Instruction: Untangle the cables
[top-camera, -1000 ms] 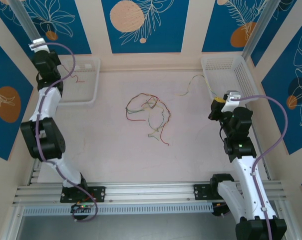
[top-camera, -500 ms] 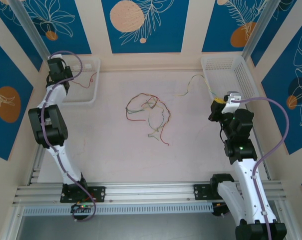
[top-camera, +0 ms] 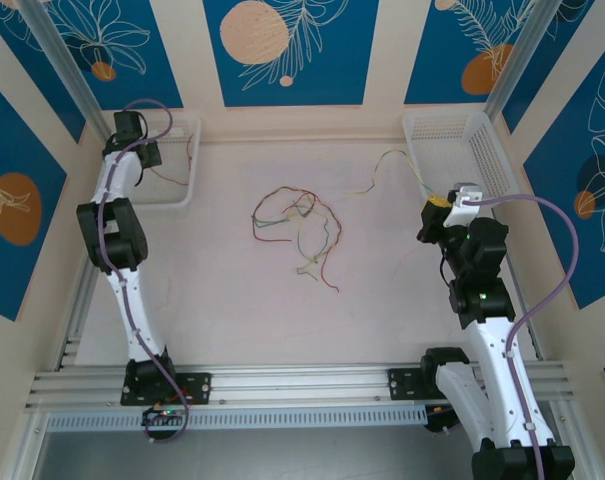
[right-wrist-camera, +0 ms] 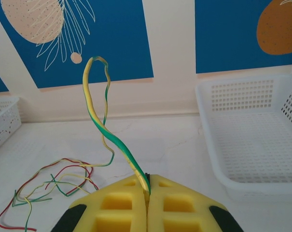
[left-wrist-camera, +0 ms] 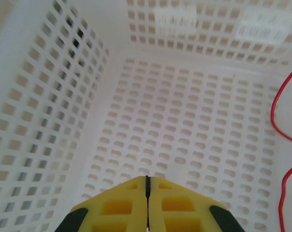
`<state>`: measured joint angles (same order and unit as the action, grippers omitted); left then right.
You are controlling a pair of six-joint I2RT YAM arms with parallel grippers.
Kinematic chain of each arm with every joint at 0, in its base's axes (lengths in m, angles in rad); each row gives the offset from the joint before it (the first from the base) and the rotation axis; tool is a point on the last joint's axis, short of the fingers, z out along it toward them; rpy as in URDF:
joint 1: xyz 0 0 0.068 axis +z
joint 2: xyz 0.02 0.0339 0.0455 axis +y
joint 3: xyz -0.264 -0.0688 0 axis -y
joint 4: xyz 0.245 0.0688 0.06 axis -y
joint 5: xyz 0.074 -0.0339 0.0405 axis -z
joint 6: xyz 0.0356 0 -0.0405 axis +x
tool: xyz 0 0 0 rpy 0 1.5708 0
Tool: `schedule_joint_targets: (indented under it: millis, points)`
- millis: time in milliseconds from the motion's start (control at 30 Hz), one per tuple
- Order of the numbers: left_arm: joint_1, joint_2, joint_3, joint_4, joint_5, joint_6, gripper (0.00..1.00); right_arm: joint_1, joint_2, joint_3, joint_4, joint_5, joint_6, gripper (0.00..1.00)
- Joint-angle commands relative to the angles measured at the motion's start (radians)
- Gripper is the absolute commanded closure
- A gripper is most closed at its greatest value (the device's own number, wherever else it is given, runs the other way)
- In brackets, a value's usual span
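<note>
Top: tangled cables point(top-camera: 297, 228) lie mid-table point(top-camera: 212, 300), well apart from every edge, with bare surface all round. Left gripper point(top-camera: 140, 145) sits over the left basket point(top-camera: 187, 195) at the far-left corner, and a red wire point(top-camera: 170, 181) lies inside. Right gripper point(top-camera: 434, 207) hangs just beside the right basket point(top-camera: 452, 125). A yellow-green wire point(top-camera: 380, 165) runs from it toward the far wall.

Left wrist: jaws pressed together, the red wire most likely between them. Basket floor below, red wire along the right edge.

Right wrist: jaws pinching the yellow-green wire, which arcs up and away. Cables lower left, right basket rim near on the right.
</note>
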<state>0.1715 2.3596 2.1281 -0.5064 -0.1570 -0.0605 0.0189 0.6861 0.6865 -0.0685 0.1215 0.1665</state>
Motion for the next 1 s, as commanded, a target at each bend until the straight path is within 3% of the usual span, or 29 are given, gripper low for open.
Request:
schedule_joint_targets:
  millis: [0,300,567,700,767,967]
  points:
    - [-0.007,0.059,0.079,-0.169,0.014,0.005,1.00,0.006,-0.007,0.006,0.012,-0.024,0.020,1.00]
    - [-0.006,0.159,0.200,-0.268,0.000,-0.002,1.00,0.007,-0.005,0.007,0.014,-0.020,0.024,1.00]
    - [-0.009,0.113,0.198,-0.256,-0.016,-0.002,1.00,0.009,-0.008,0.015,-0.006,-0.014,0.022,1.00]
    - [-0.011,0.069,0.197,-0.245,-0.022,0.005,0.82,0.009,-0.010,0.009,0.001,-0.013,0.032,1.00]
    - [-0.010,0.046,0.196,-0.244,-0.023,0.012,0.66,0.010,-0.010,0.008,0.004,-0.013,0.037,1.00]
    - [-0.022,-0.078,0.126,-0.212,-0.095,0.012,0.52,0.013,-0.010,0.009,0.006,-0.013,0.043,1.00]
